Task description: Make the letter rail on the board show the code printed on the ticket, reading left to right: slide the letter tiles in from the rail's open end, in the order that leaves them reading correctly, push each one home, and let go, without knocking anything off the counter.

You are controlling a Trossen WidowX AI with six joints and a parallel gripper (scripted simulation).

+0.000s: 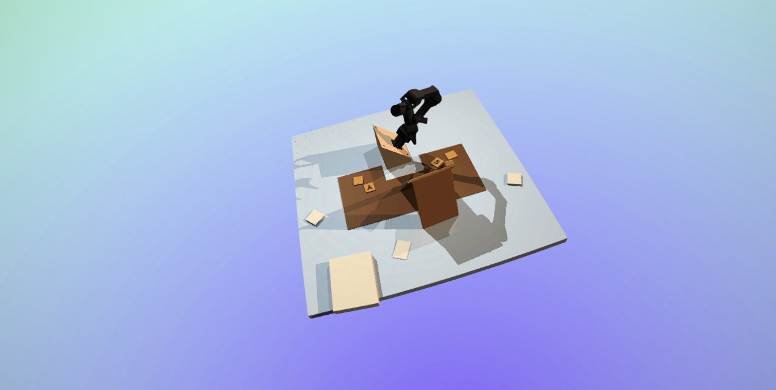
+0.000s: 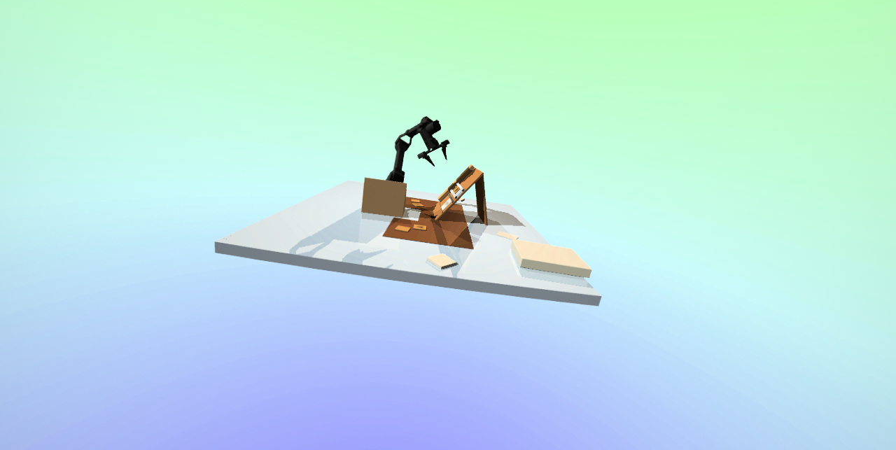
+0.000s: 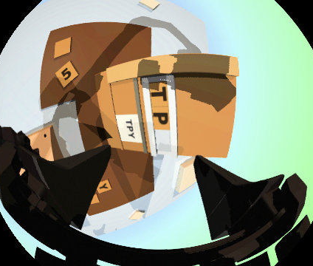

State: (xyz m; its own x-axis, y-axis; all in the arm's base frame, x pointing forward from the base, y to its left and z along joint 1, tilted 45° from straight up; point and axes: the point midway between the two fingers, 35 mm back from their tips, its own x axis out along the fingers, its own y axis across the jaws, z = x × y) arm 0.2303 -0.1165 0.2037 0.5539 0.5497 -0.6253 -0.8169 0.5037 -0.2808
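My gripper (image 2: 439, 162) (image 3: 153, 155) is open and empty, raised in front of the tilted board (image 3: 206, 129). The ticket (image 3: 121, 123) on the board reads TPY. The rail (image 3: 173, 111) holds a T tile (image 3: 159, 93) and, next to it, a P tile (image 3: 160, 119); the stretch beyond P, towards the open end, is bare. A Y tile (image 1: 369, 187) (image 2: 419, 227) (image 3: 103, 186) lies on the brown mat (image 1: 355, 213) (image 3: 127, 205). A 5 tile (image 1: 436, 162) (image 3: 66, 74) lies on the mat's other side. The rail is hidden in the top view.
Two plain tiles lie on the mat, one (image 1: 450, 154) (image 3: 63, 47) near the 5 and one (image 1: 357, 180) (image 2: 402, 228) near the Y. A tan panel (image 2: 383, 197) stands before the arm's base. A large cream block (image 1: 354, 281) (image 2: 551, 257) sits at the counter's edge. Several small cream pieces lie around.
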